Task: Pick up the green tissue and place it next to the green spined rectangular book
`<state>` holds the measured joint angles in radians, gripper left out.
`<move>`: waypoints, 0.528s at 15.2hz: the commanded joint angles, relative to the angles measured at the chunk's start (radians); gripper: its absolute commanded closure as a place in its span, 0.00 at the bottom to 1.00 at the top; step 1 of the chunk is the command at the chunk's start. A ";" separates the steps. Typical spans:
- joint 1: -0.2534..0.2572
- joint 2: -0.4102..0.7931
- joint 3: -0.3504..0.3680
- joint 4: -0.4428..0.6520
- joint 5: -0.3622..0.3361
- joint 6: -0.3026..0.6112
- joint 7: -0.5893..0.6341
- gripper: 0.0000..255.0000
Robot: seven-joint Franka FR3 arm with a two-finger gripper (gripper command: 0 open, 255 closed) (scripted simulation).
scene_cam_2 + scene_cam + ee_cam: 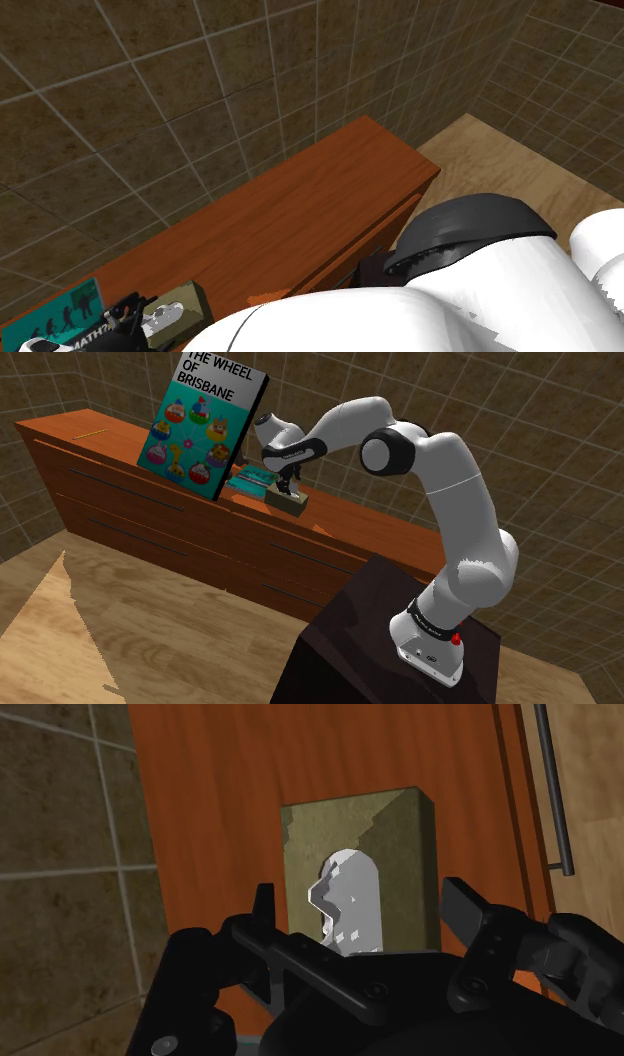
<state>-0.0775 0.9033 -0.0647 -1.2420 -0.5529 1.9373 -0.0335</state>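
Observation:
The tissue box (395,829) is olive green with a white tissue (350,899) sticking out of its top, and it sits on the wooden dresser (110,437). My gripper (365,916) hangs right over it and is open. Its fingers (466,909) stand either side of the box, close to its walls. In the shoulder view the gripper (287,485) is just above the box (295,504). A teal book (250,479) lies flat beside the box, on its side toward the shoulder view's left. The same teal book (70,310) shows by the box (185,300).
A large book titled "The Wheel of Brisbane" (205,427) stands tilted on the dresser left of the flat book in the shoulder view. The dresser top (300,210) runs along a brown tiled wall (200,70). Drawer handles (552,794) line its front. The dark stand (370,632) is on the wooden floor.

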 commanded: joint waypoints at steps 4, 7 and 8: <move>0.026 -0.025 0.009 0.043 0.012 -0.075 -0.011 0.00; 0.033 -0.030 0.011 0.057 0.015 -0.096 -0.014 0.00; 0.033 -0.030 0.011 0.057 0.015 -0.096 -0.014 0.00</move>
<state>-0.0457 0.8762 -0.0536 -1.1828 -0.5377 1.8439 -0.0479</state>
